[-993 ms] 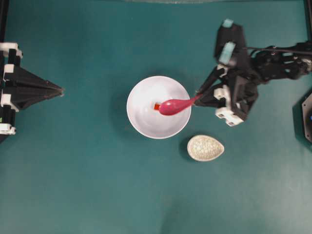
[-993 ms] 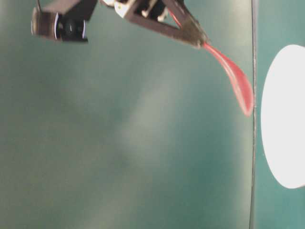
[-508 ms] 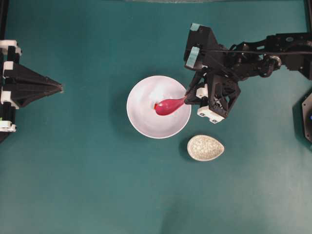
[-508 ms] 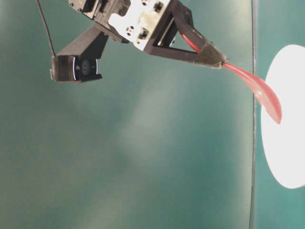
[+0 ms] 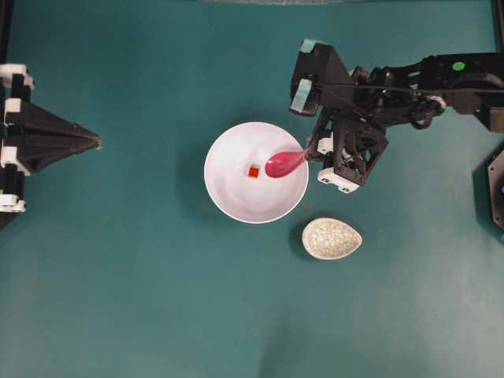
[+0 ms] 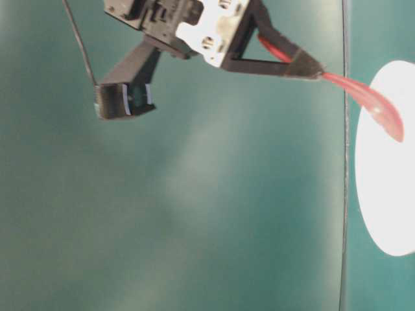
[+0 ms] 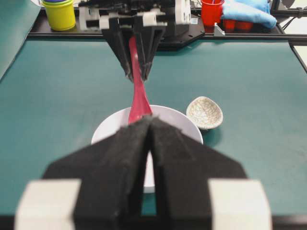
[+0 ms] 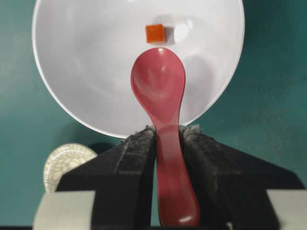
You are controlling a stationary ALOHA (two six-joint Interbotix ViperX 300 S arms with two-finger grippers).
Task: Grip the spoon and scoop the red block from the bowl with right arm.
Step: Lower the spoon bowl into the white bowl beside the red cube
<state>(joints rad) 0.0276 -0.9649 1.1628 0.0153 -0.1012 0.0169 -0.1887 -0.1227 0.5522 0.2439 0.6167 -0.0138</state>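
glossy pink spoon (image 8: 160, 91), deep oval scoop, tool-clamped handle.

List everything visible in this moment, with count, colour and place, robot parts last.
bowl: 1, white, table centre.
block: 1, red-orange, inside the bowl, just beyond the spoon's tip.
spoon: 1, pink, scoop over the bowl, empty.
spoon rest: 1, speckled beige, right of the bowl.
cups: yellow and red, on the far edge behind the table, left wrist view.
cloth: 1, blue, beside the red cup.
right pincer: shut on the spoon handle.
left pincer: shut, parked at left.
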